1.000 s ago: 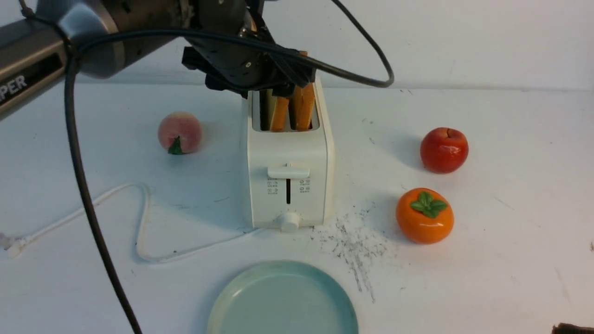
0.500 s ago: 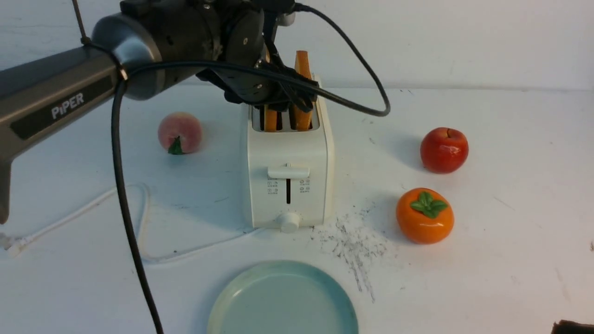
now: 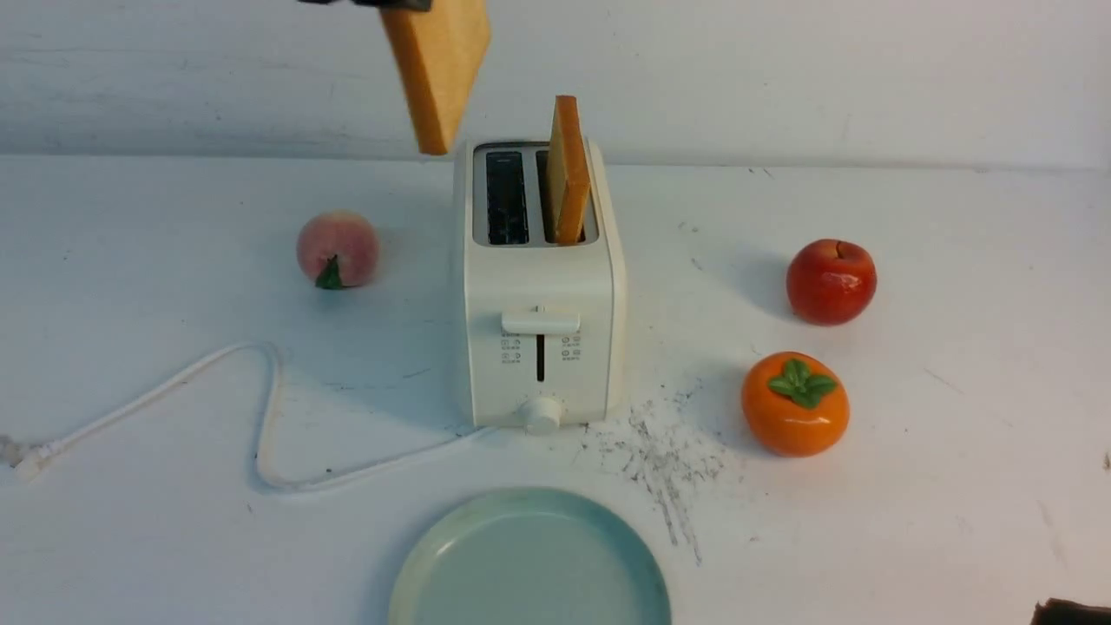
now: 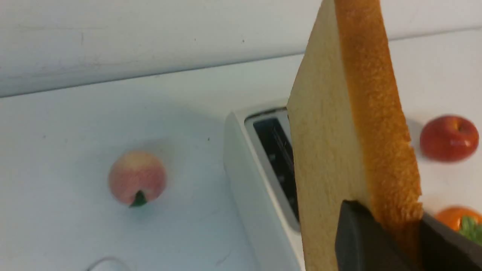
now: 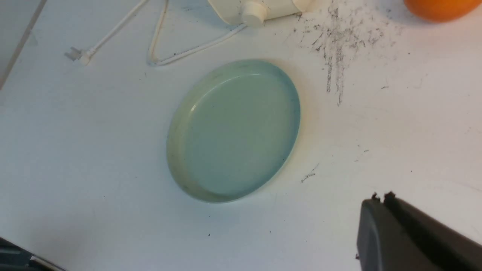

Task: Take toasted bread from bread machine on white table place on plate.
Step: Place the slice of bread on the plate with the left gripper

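- High above the white worktop (image 3: 911,503), the left claw (image 4: 380,233) is clamped on a slice of toast (image 3: 438,74), lifted clear of the toaster and tilted, its orange-brown crust edge facing the camera.
- Below and just to the right of the raised slice stands the cream-white toaster (image 3: 542,338), its left slot empty, with the second slice (image 3: 568,174) upright in the right slot, poking well above the top.
- To the toaster's left sits a pink peach (image 3: 338,249) with a green leaf, apart from the machine.
- A white power cord (image 3: 269,417) snakes from the toaster's base across the left side to its plug.
- Right of the toaster, well apart from it, a red apple (image 3: 831,282) rests behind an orange persimmon (image 3: 795,404).
- Between toaster and camera lies the pale blue-green plate (image 3: 534,564), bare, with dark scratch marks beside it and nothing standing between the two.
- Near the front right corner, the right claw (image 5: 380,199) holds nothing, its fingers together.
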